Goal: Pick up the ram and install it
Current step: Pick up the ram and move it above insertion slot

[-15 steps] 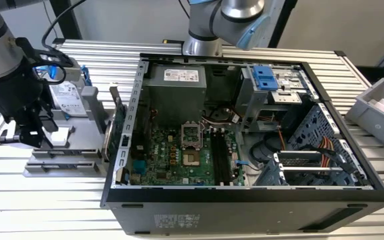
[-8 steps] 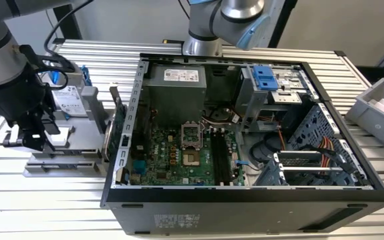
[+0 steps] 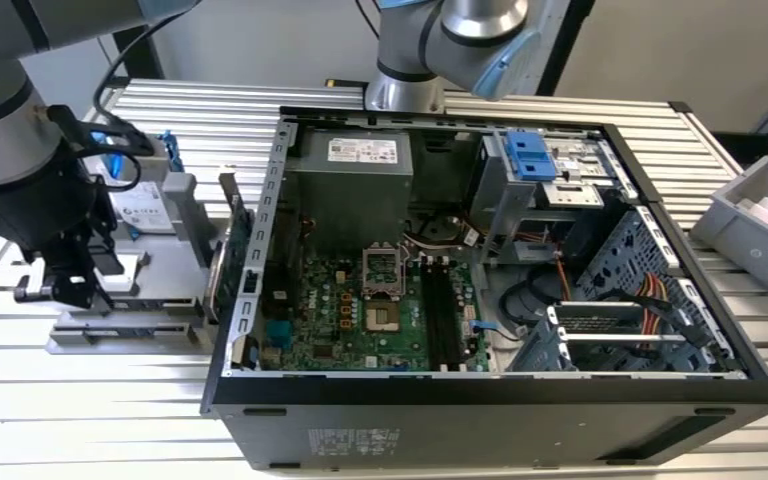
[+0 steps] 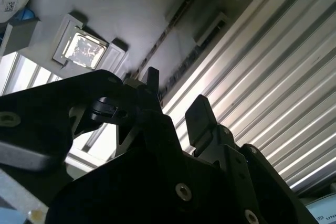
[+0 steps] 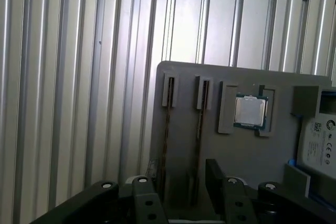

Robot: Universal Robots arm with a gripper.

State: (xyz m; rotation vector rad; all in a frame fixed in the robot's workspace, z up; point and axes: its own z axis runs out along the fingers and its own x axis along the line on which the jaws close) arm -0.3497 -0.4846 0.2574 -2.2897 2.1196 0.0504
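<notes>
A ribbed aluminium table (image 3: 197, 100) fills the workspace, with a plain pale wall behind it. In the middle we see a black desktop computer case (image 3: 491, 425) lying open, its green motherboard (image 3: 344, 320) facing up. At the exterior view's right sits a grey plastic bin (image 3: 744, 225), and the silver base of a second robot arm (image 3: 418, 60) stands behind the case.

At the exterior view's left, the black two-fingered gripper (image 3: 57, 290) hangs over a flat grey parts tray (image 3: 117, 335). In the first wrist view, a thin dark ram stick (image 5: 167, 124) stands on edge in a tray slot, a second ram stick (image 5: 200, 124) just beside it, and a square silver processor chip (image 5: 250, 111) near them. The fingers stand apart close to the sticks, gripping nothing.
</notes>
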